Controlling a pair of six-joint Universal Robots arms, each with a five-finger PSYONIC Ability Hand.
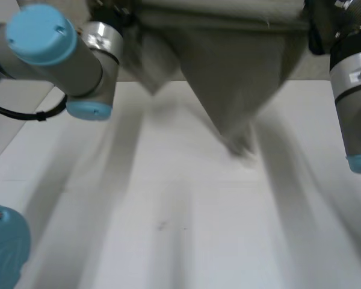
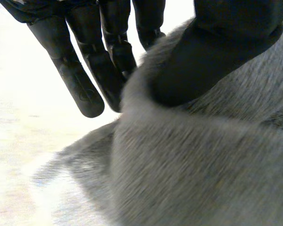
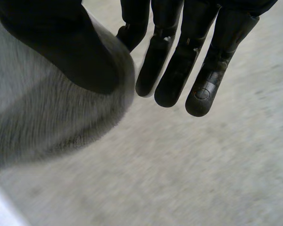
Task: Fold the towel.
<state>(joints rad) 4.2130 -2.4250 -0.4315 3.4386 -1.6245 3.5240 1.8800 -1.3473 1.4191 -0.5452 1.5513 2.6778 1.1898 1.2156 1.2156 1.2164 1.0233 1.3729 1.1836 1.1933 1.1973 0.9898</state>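
Head view: towel [image 1: 228, 78] hung from my hands, over the table [image 1: 180, 241].
Left hand [image 2: 217, 52] and right hand [image 3: 61, 42] each pinched its top edge under the thumb; lowering both level seemed wise.

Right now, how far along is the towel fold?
Done: the towel is up off the table, hanging to a low tip between both arms. In hand: the left hand pinches it between thumb and fingers, and the right hand pinches another part the same way. Left: no fold shows yet, so laying it out and folding likely remain.
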